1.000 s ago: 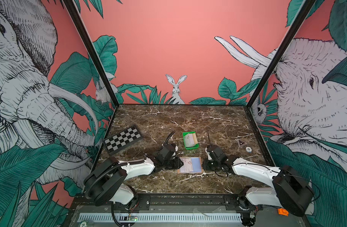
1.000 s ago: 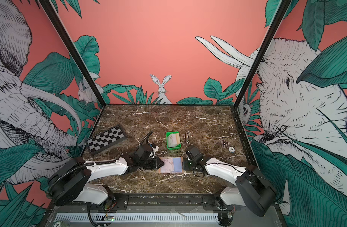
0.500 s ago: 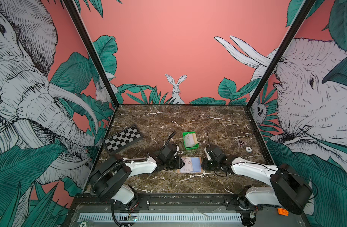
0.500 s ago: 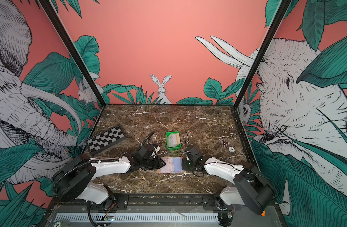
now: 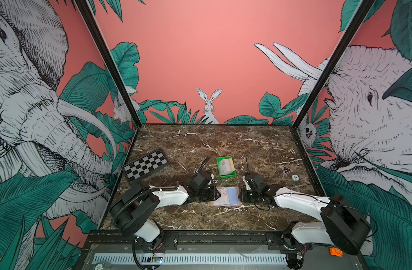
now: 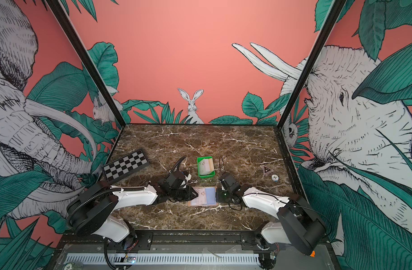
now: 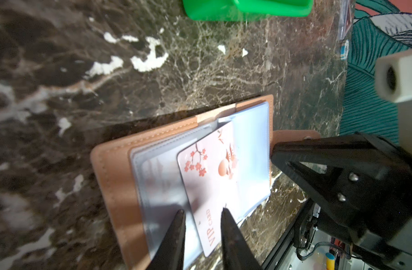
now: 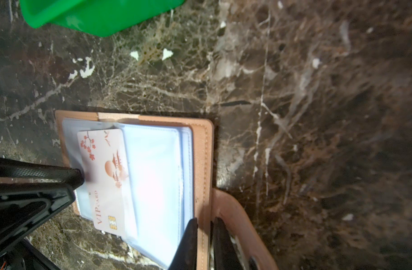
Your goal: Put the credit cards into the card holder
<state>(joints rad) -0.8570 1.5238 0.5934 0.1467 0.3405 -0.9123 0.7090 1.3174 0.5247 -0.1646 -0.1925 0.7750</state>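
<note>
Right gripper [image 8: 205,225] pinches open card holder [image 8: 202,163] by its cover edge, front-centre. Left gripper [image 7: 201,212] jaws slightly parted, astride 1 credit card [image 7: 209,168], half-sleeved. Risk: unclamped card skews or backs out; if pinch loosens, holder slides and sleeve [image 7: 251,140] buckles under push.

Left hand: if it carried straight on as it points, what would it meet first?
Probably the whitish blossom-printed VIP card lying on the open tan leather card holder; the left hand is almost on it.
</note>
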